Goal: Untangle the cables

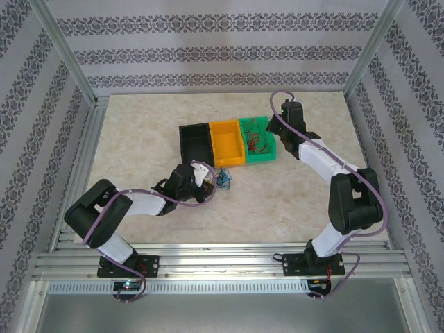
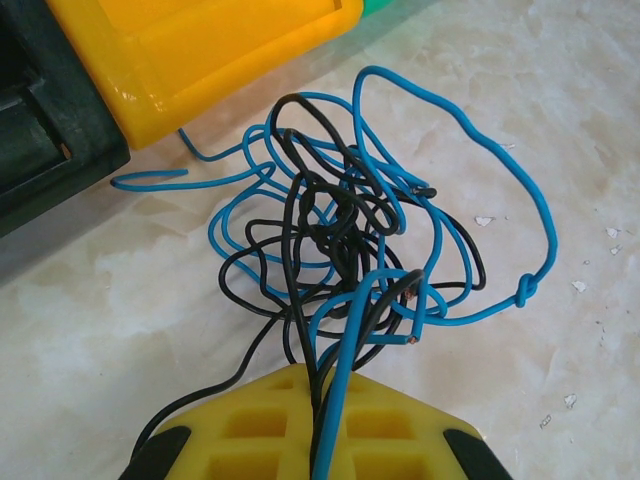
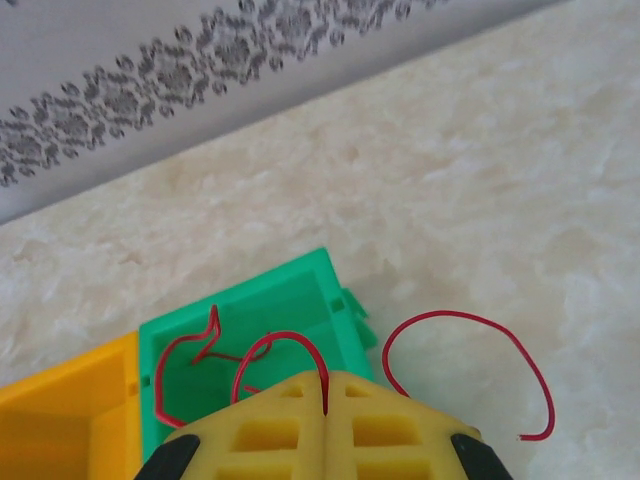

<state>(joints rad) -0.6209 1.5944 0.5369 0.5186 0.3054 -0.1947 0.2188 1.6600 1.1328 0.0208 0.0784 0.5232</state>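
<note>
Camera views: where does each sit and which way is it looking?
Top external: above and behind the bases, looking down on the marbled table; left arm and right arm show.
Left wrist: looking down past its yellow left fingers at the blue-and-black wire tangle.
Right wrist: looking past its yellow right fingers at the green plastic bin and thin red wires.
Shared: both wrist views catch the orange plastic bin.
</note>
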